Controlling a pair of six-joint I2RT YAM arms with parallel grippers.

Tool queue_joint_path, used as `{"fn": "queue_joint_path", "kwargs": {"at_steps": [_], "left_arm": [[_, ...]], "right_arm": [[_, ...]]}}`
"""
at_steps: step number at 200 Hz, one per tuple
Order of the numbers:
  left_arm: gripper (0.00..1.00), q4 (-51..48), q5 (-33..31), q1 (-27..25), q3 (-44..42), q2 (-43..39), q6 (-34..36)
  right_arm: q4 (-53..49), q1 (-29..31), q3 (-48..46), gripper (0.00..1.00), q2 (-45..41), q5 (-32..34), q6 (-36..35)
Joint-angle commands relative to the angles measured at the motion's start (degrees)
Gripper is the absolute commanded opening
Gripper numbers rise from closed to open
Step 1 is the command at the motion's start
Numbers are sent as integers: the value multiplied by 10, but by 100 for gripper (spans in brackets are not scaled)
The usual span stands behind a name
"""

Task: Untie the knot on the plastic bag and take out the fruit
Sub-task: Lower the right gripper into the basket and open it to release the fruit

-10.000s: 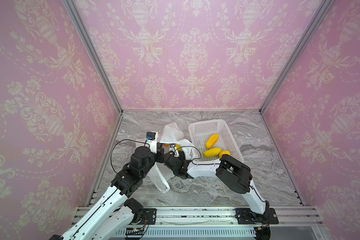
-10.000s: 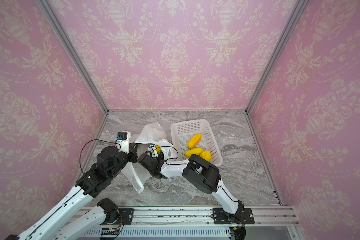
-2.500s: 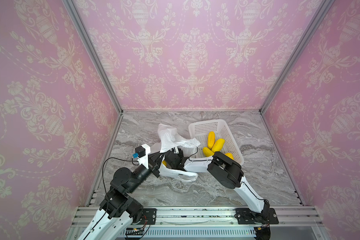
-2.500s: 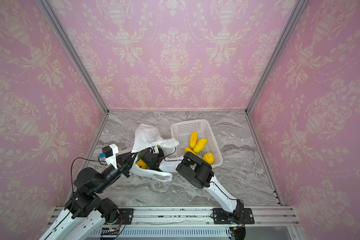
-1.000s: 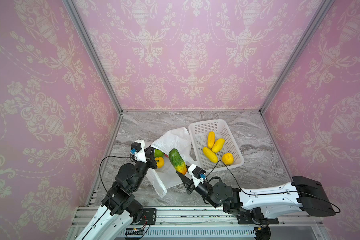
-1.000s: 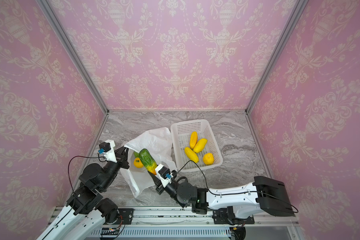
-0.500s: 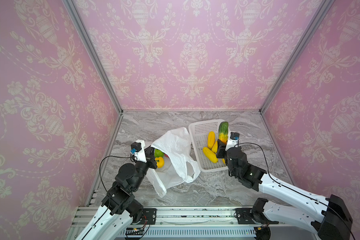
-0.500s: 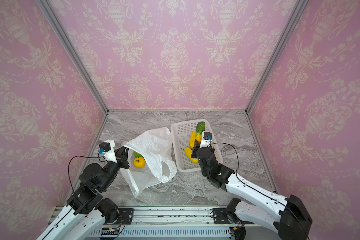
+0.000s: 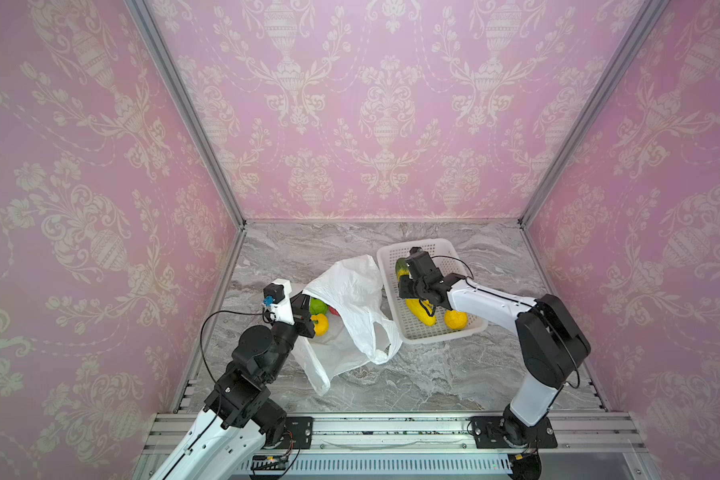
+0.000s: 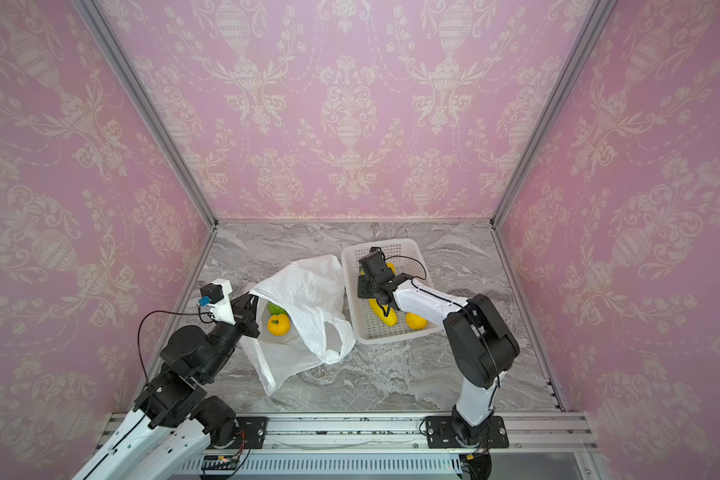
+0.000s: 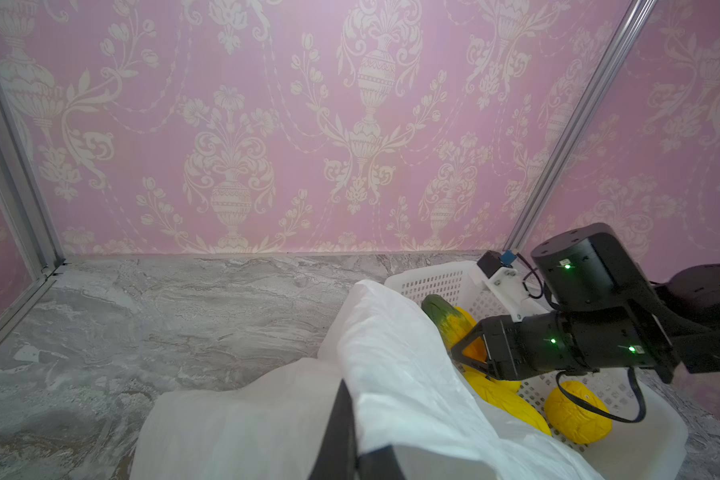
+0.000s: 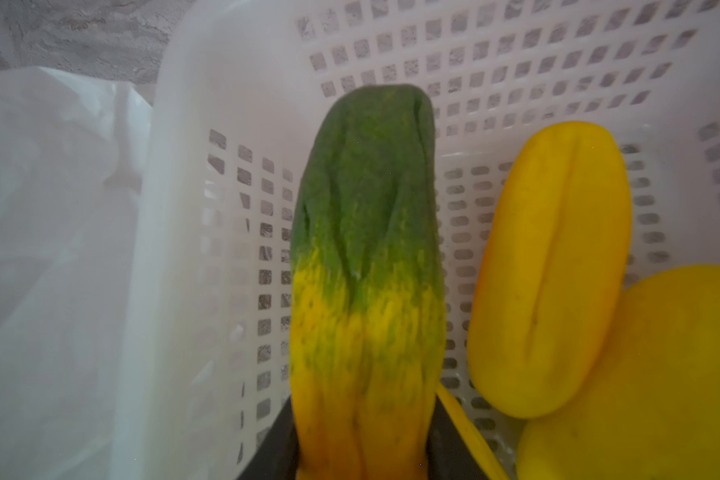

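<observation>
One bag [image 9: 350,291] — three visible fruit [image 9: 320,324] inside; one basket [image 9: 441,336]

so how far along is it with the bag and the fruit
Done: the plastic bag is untied and open, and yellow pieces lie in the basket. In hand: the right gripper grips a green-to-orange fruit inside the basket, not yet released; the left gripper pinches the bag's edge. Left: a green piece, a round yellow piece and a red piece remain in the bag.
</observation>
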Motion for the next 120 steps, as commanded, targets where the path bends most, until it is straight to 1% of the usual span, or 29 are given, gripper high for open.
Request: {"fn": "queue_joint_path", "kwargs": {"at_steps": [1, 17, 45, 79, 82, 105, 120], "left_arm": [[0, -11, 0, 1, 12, -6, 8], [0, -4, -2, 2, 7, -8, 10], [0, 7, -13, 1, -1, -14, 12], [0, 17, -7, 2, -6, -18, 13], [0, 17, -6, 2, -7, -17, 13], [0, 20, -13, 2, -8, -16, 17], [0, 22, -8, 2, -8, -15, 18]], "right_arm": [[-26, -6, 47, 16, 47, -46, 10], [-20, -7, 58, 20, 68, -46, 18], [5, -6, 34, 34, 60, -33, 24], [55, -7, -19, 57, 9, -21, 23], [58, -7, -39, 59, 3, -20, 22], [86, -5, -81, 70, -42, -12, 18], [104, -5, -109, 75, -75, -3, 16]]}}
